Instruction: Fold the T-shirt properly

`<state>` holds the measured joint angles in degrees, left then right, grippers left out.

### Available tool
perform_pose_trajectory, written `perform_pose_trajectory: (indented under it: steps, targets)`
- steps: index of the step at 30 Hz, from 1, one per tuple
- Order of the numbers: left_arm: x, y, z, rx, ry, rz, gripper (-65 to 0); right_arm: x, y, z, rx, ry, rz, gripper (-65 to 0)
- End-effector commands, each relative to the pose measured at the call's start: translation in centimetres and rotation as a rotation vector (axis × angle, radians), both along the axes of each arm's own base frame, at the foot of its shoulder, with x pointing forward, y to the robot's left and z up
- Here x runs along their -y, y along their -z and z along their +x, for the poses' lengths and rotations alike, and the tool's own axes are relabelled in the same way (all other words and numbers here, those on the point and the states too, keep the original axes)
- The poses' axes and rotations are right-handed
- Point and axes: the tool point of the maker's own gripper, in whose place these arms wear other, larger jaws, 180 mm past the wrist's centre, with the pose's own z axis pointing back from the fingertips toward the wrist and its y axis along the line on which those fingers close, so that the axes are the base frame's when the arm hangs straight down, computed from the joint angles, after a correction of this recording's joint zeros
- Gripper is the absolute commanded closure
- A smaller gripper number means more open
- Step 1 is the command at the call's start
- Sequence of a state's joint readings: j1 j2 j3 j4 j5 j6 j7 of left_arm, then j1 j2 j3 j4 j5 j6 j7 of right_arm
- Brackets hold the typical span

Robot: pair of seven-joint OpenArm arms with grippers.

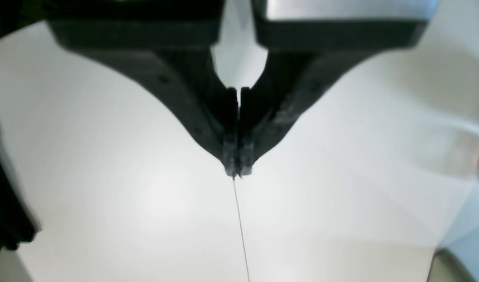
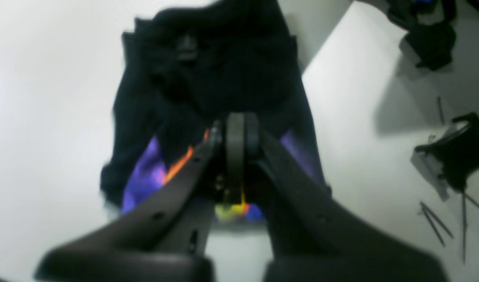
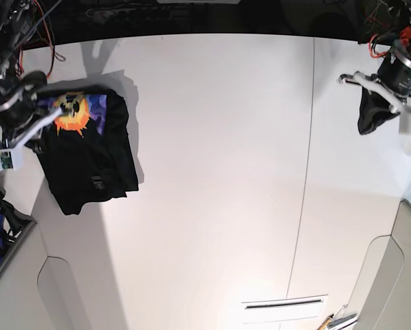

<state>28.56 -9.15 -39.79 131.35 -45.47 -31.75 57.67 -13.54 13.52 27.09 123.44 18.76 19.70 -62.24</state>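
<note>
both grippers closed; right gripper [image 2: 235, 156] is above t-shirt [image 3: 89, 161].

The base view looks straight down on the white table [image 3: 212, 172]; both wrist views look close along their own fingers.
</note>
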Motion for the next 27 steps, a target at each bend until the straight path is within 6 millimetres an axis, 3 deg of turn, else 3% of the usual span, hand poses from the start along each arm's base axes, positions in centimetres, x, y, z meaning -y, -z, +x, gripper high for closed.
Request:
perform_pose_trajectory:
  steps: [1, 7, 11, 17, 24, 27]
  targets:
    - [0.0, -0.6, -0.7, 0.006, 0.008, 0.009, 0.0, 0.7, -0.9, -0.7, 0.010, -0.007, -0.035, 0.0]
    - [-1.2, 1.1, -6.0, -0.156, -0.029, -0.034, 0.0, 2.7, -0.6, -6.0, -0.109, -0.034, -0.095, 0.0]
    - [-1.9, 1.7, -9.8, -0.289, -0.018, -0.046, 0.0, 3.0, 0.7, -9.8, -0.255, -0.107, -0.090, 0.0]
    - [-3.7, 3.2, -16.5, -0.625, 0.067, 0.060, 0.0, 3.3, 2.3, -15.7, -0.498, -0.215, -0.103, 0.0]
    - [-4.5, 3.1, -23.4, -0.908, 0.141, 0.103, 0.0, 4.6, 2.9, -21.5, -0.724, -0.294, -0.149, 0.0]
    - [-5.1, 3.4, -24.6, -0.966, 0.131, 0.114, 0.0, 4.5, 3.1, -24.5, -0.813, -0.301, -0.130, 0.0]
